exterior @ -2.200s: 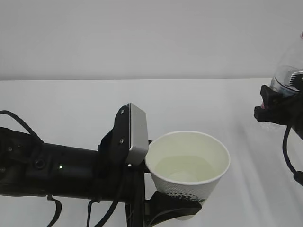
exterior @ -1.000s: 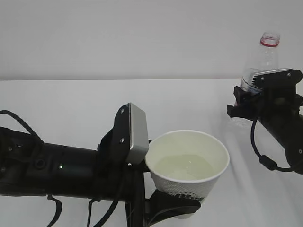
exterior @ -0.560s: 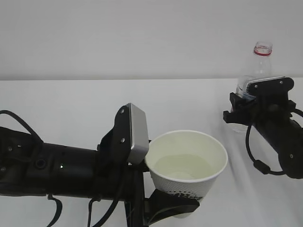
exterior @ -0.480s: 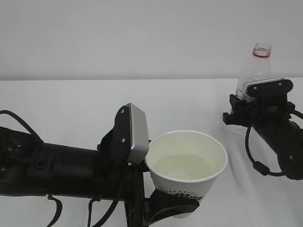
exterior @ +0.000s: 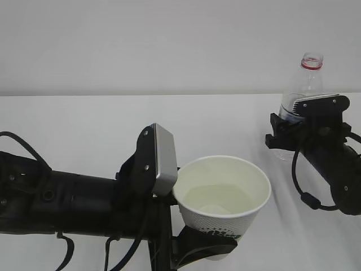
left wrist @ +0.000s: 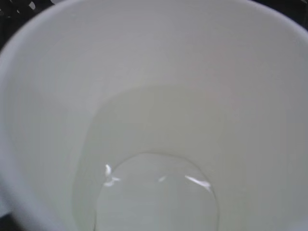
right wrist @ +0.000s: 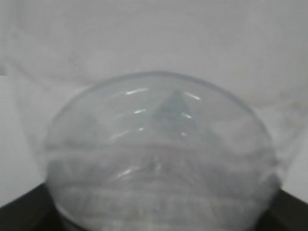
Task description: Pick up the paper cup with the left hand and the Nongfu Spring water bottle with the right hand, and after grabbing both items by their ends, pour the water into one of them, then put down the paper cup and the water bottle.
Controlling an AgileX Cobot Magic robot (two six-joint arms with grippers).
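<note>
- Your left hand [exterior: 211,248], the black gripper with the grey rectangular plate, is clamped on the lower part of the small white tapered paper cup [exterior: 223,197], low in the exterior view. The hold sits near the base, so the mouth is clear and level, as it must be with liquid inside.
- The water [left wrist: 159,192], clear and colourless, lies in the bottom of the cup; in the left wrist view you see only glints and a faint waterline on the cream-white wall. I judge the pour done.
- The clear ribbed plastic Nongfu Spring water bottle [exterior: 304,79], with its red neck ring and no cap visible, stands upright at the right, well apart from the cup. Its base shows below the gripper, at the white table [exterior: 84,124], and it appears set down.
- Your right hand [exterior: 290,135] is around the bottle's lower body. The jaws are visible in both views, but the right wrist view is filled by the bottle's rounded wall; you cannot tell whether it is gripping or has let go.
- Nothing else stands on the table between the two items. The left arm's black cables [exterior: 22,149] run along the lower left, away from the cup.
- Judgement: the cup remains to be put down. The risk is spilling or crushing the soft wall on release; the open bottle would tip if you withdraw the right hand sideways.
</note>
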